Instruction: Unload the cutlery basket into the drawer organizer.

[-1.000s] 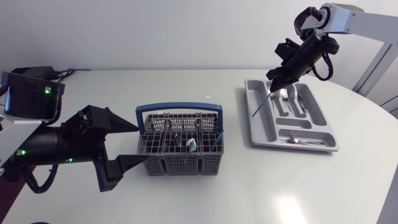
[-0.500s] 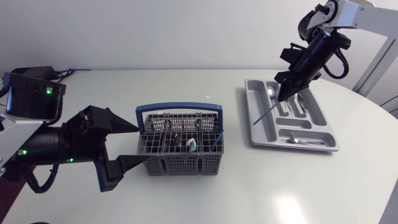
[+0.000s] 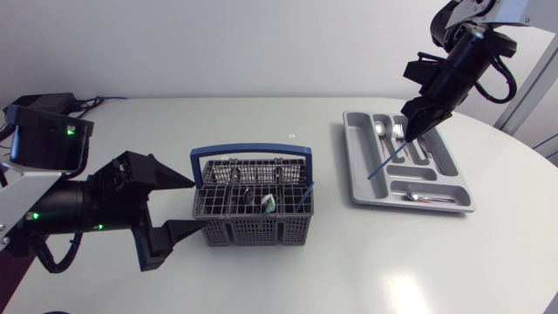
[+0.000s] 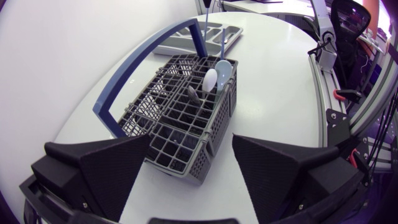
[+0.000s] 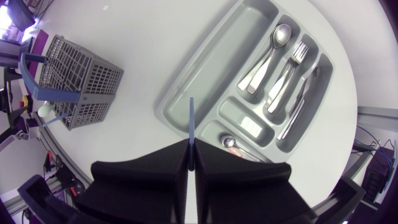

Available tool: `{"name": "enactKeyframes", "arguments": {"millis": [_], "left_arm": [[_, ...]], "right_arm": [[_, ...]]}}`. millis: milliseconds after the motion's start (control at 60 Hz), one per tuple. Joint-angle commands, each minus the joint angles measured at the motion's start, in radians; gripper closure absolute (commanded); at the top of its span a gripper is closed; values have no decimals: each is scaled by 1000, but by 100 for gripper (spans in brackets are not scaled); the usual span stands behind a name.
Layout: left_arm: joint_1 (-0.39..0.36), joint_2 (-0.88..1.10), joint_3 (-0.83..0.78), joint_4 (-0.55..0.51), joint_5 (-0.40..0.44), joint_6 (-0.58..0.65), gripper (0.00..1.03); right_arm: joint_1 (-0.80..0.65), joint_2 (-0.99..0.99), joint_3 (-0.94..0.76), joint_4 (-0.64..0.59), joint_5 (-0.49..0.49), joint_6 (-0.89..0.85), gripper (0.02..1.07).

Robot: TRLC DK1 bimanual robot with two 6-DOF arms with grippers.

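Note:
The grey cutlery basket (image 3: 253,209) with a blue handle stands left of centre, holding a pale spoon (image 4: 211,79) and a blue-handled piece (image 4: 222,43). My left gripper (image 3: 199,203) is open at the basket's left end, one finger on each side and neither touching it. The grey drawer organizer (image 3: 359,187) lies at the right. Above it my right gripper (image 3: 410,126) is shut on a thin blue utensil (image 3: 385,163). The utensil slants down over the organizer's long compartment (image 5: 217,74). In the right wrist view, the blue utensil (image 5: 191,121) sticks out from the gripper (image 5: 191,146).
The organizer holds a spoon (image 5: 273,46), a fork (image 5: 292,62), a knife (image 5: 298,106) and a small spoon (image 5: 239,149) in separate compartments. Bare table lies between the basket (image 5: 74,87) and the organizer.
My right arm has carried the blue utensil rightward, from the organizer's left rim to over its compartments. The left arm and the basket have not moved.

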Motion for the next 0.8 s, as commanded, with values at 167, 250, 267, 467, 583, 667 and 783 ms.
{"name": "enactKeyframes", "arguments": {"millis": [167, 250, 267, 467, 583, 667, 783], "left_arm": [[3, -19, -11, -3, 12, 26, 6], [-9, -37, 12, -6, 14, 23, 6], [-12, -40, 20, -6, 14, 23, 6], [-207, -23, 163, 21, -104, -1, 6], [-345, 64, 235, 87, -200, 3, 6], [-391, 135, 281, 126, -224, 8, 6], [-438, 194, 307, 198, -226, 13, 6]], "right_arm": [[17, -66, -58, -31, -9, -45, 101], [19, -110, -75, -29, -24, -42, 101], [21, -116, -77, -31, -29, -42, 101], [48, -239, -124, -48, -54, -23, 101], [106, -347, -186, -49, -58, 10, 101], [143, -409, -221, -59, -67, 33, 101], [177, -491, -256, -57, -93, 70, 101]]}}
